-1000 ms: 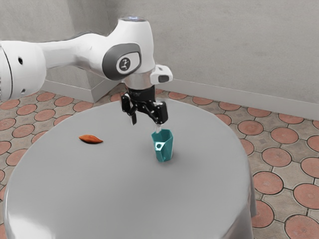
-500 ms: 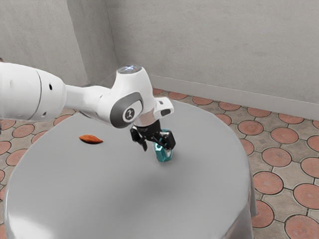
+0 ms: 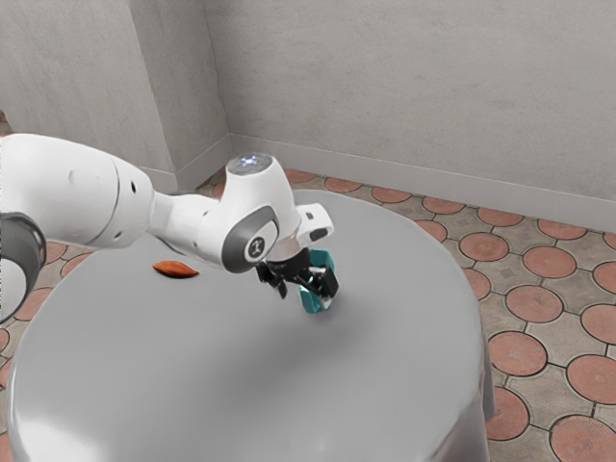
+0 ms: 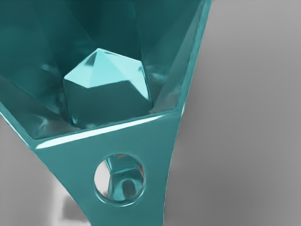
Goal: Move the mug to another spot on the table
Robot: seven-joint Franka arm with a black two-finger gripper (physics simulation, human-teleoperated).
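Exterior view first: my gripper [image 3: 303, 282] is down low over the table [image 3: 241, 385], right on top of the teal mug [image 3: 315, 299]. The mug stands upright on the tabletop, well off toward the exterior view's right of the little orange scrap [image 3: 175, 269], roughly mid-table.

The bit that matters for the next move is that the mug sits directly under my hand, not off to a side. From what I can make out my fingers are spread apart and straddle its upper part, one on the orange-scrap side and one on the far side from the scrap. I wouldn't call that a grip; the scrap-side finger looks to stand a little clear of the wall.

The wrist view backs this up. I'm looking straight down into the mug [image 4: 103, 89], past the rim to its faceted floor, with the flat handle slab and its round hole [image 4: 120, 181] just below the rim. So its long axis runs up and down, pretty much in line with my approach.

Pose-wise, my arm [image 3: 115, 207] comes in from the exterior view's left, past and above the orange scrap, with the forearm sloping down and the wrist bent so the hand points nearly straight at the table.

My guess at the step in hand: close on the wall, then lift — nothing's been relocated yet.
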